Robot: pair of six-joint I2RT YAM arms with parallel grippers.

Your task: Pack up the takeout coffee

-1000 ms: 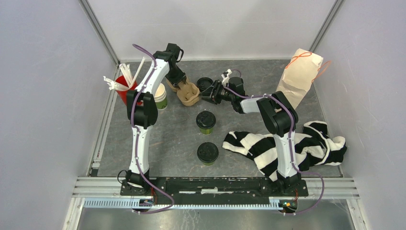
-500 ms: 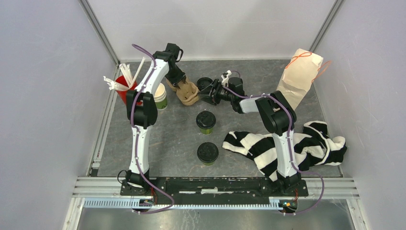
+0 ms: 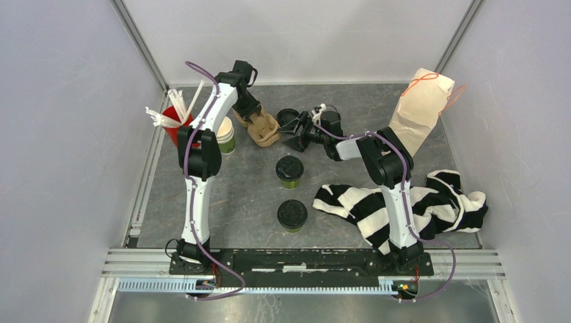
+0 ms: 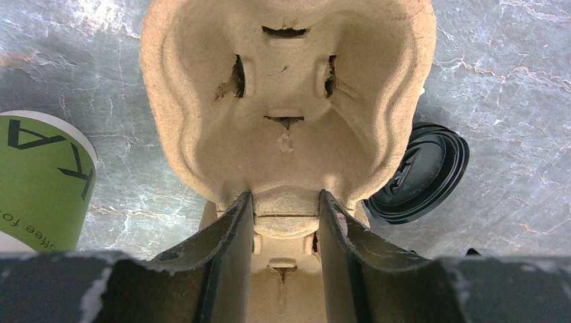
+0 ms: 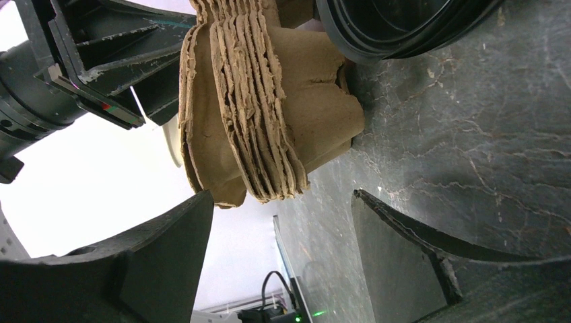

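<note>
Two green takeout cups with black lids stand mid-table, one [image 3: 289, 170] farther back and one [image 3: 292, 214] nearer; neither gripper touches them. My left gripper [image 3: 253, 120] is shut on the middle ridge of the brown pulp carrier [image 3: 264, 130], and its fingers [image 4: 232, 229] pinch the ridge of the carrier [image 4: 286, 101] in the left wrist view. My right gripper [image 3: 295, 134] is open and empty just right of the carrier. In the right wrist view it [image 5: 283, 202] frames the edge of the carrier stack [image 5: 269, 101].
A loose black lid [image 3: 288, 117] lies right behind the carrier and shows in the left wrist view [image 4: 421, 175]. An unlidded green cup stack [image 3: 225, 134] and a red cup with straws [image 3: 176, 121] stand left. A paper bag [image 3: 421, 108] and a striped cloth [image 3: 404, 202] lie right.
My right wrist has shifted slightly left and turned, with its open gripper staying beside the carrier. The left arm and the cups have not moved.
</note>
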